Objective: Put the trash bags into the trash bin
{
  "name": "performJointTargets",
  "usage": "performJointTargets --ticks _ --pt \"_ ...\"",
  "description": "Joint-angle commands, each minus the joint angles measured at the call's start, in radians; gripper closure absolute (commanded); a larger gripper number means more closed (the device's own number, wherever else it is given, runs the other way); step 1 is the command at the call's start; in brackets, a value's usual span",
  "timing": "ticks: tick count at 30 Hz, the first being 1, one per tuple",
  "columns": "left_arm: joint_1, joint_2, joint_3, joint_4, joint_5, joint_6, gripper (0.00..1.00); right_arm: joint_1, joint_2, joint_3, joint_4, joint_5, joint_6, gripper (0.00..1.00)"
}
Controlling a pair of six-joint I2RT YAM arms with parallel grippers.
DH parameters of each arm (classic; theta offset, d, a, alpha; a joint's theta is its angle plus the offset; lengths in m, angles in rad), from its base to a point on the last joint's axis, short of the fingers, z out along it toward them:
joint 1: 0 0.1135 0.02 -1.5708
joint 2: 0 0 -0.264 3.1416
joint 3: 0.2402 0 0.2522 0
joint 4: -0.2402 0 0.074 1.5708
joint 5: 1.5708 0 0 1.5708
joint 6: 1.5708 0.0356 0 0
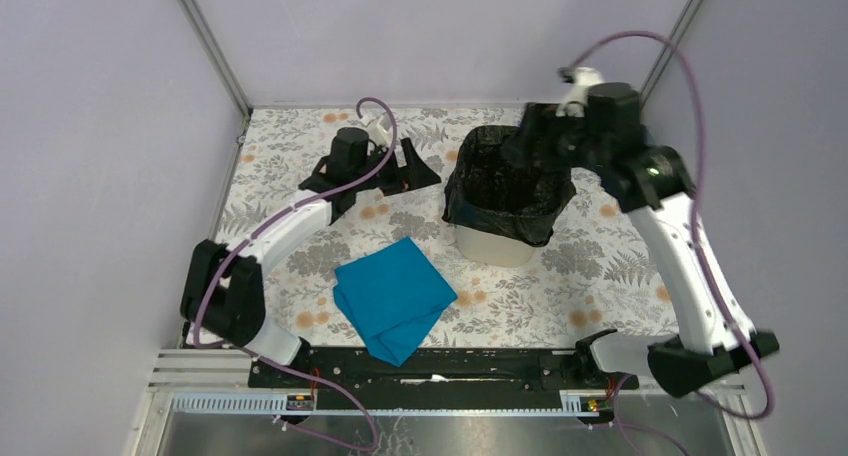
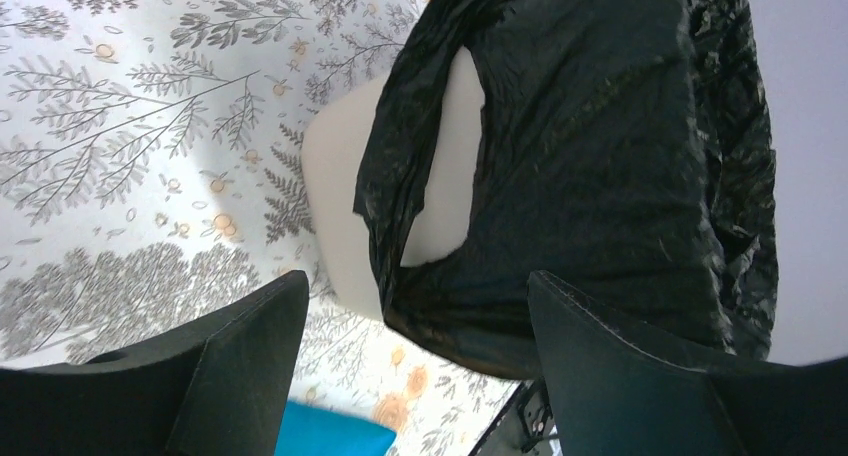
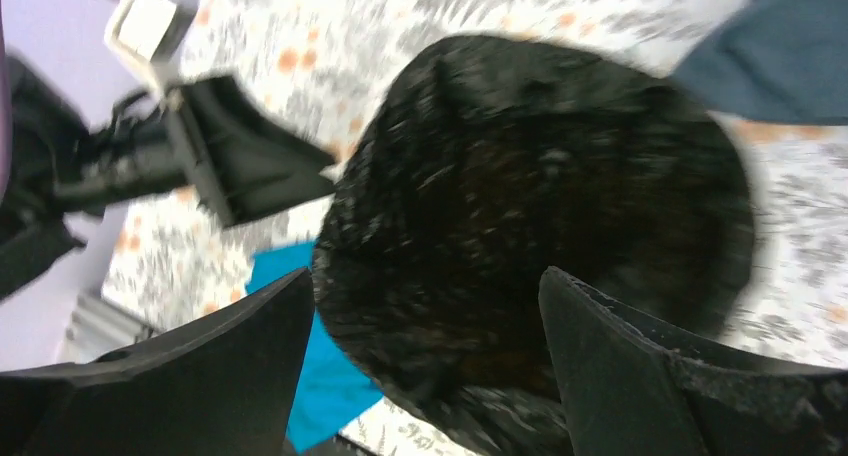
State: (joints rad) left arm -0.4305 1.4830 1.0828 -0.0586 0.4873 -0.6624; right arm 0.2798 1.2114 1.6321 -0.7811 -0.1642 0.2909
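The black trash bag (image 1: 508, 184) lines the cream-beige bin (image 1: 492, 246), its mouth open and its film folded down over the rim. The bin's lower wall shows bare. My left gripper (image 1: 412, 171) is open and empty, just left of the bin and apart from it. In the left wrist view the bag (image 2: 600, 156) drapes over the bin (image 2: 340, 196) beyond the spread fingers (image 2: 240, 366). My right gripper (image 1: 530, 144) is open above the bin's far rim. In the right wrist view the bag's dark mouth (image 3: 540, 206) lies below that gripper (image 3: 425, 356), which holds nothing.
A bright blue cloth (image 1: 393, 298) lies folded on the floral tabletop in front of the bin. A grey-blue cloth (image 3: 780, 66) shows at the top right of the right wrist view. Walls and frame posts close in the back and sides.
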Motion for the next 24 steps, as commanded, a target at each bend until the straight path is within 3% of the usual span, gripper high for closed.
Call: performJointTargets --ticks 1,5,12,19,24 --pt "-0.008 0.098 0.043 0.168 0.052 -0.093 0.15 0.169 0.147 0.022 -0.098 0.130 -0.032 0.11" --pt "-0.031 0.204 0.105 0.173 0.044 -0.097 0.16 0.170 0.210 -0.097 -0.075 0.307 -0.054 0.10" --pt "-0.111 0.357 0.183 0.182 0.020 -0.089 0.18 0.169 0.227 -0.234 -0.040 0.369 -0.033 0.10" --pt "-0.251 0.418 0.173 0.268 0.013 -0.149 0.19 0.169 0.075 -0.315 -0.129 0.425 0.048 0.10" --pt "-0.358 0.456 0.165 0.359 0.019 -0.220 0.19 0.169 -0.094 -0.267 -0.233 0.603 0.092 0.07"
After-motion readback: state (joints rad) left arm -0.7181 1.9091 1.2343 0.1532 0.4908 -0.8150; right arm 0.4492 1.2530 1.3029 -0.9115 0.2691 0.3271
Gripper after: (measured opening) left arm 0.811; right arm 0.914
